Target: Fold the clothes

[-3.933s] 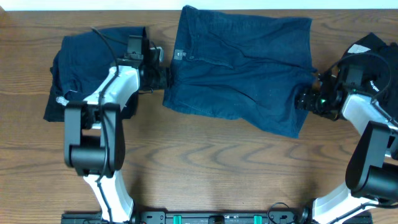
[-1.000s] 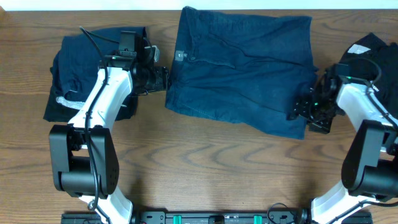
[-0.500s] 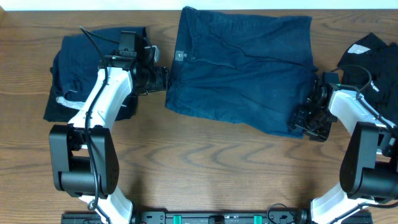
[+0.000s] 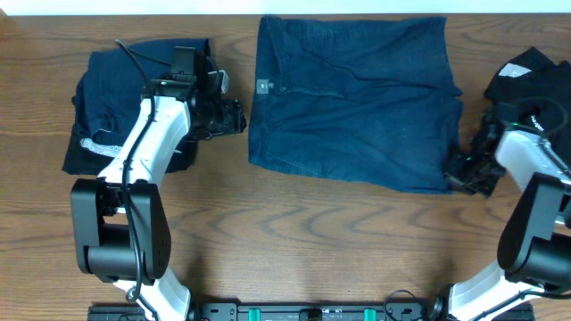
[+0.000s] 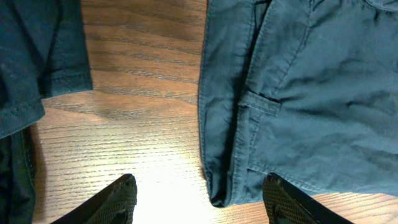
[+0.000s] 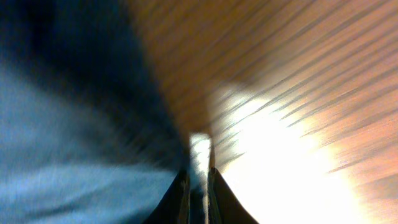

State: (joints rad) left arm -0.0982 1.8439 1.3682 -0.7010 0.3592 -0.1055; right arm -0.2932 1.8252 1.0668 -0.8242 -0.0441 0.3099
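Wide navy-blue shorts (image 4: 357, 98) lie spread flat at the back middle of the table, waistband to the left. My left gripper (image 4: 239, 118) hovers open just off the waistband's near corner. In the left wrist view that corner of the shorts (image 5: 311, 93) sits between the spread jaws of the gripper (image 5: 199, 182), touching neither. My right gripper (image 4: 453, 175) is at the shorts' near right corner. The right wrist view is blurred: the gripper (image 6: 199, 177) has its jaws nearly together on the hem of the shorts (image 6: 74, 155).
A folded navy garment (image 4: 116, 98) lies at the back left under my left arm, its hem (image 5: 37, 56) showing in the left wrist view. A black garment with white marks (image 4: 535, 76) is heaped at the far right. Bare wooden table (image 4: 312, 241) fills the front.
My right gripper has closed at the shorts' near right corner and moved right. The shorts slid to the right and lie straighter, leaving the left gripper's side. The left arm has risen and shifted a little.
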